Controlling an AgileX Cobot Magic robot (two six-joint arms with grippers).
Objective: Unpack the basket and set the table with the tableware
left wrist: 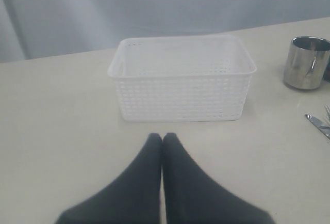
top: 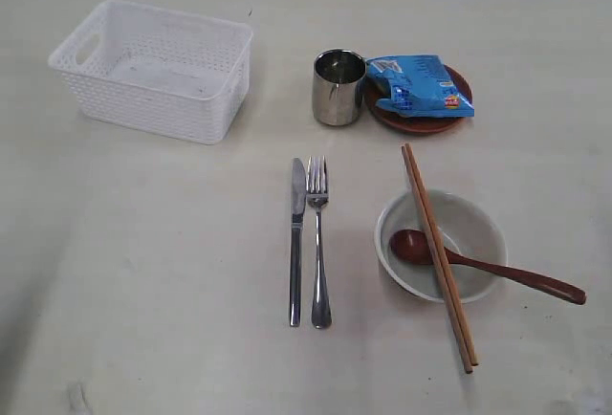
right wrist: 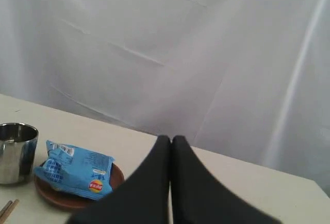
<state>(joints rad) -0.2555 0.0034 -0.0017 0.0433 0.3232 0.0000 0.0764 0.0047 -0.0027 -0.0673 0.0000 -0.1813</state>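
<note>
The white lattice basket stands empty at the back left of the cream table. A steel knife and fork lie side by side in the middle. A steel cup stands beside a reddish-brown plate. The pale bowl holds a wooden spoon, with chopsticks laid across it. My left gripper is shut and empty, short of the basket. My right gripper is shut and empty. Neither arm shows in the exterior view.
A blue snack packet lies on the plate. A pale curtain hangs behind the table's far edge. The knife tip shows at the edge of the left wrist view.
</note>
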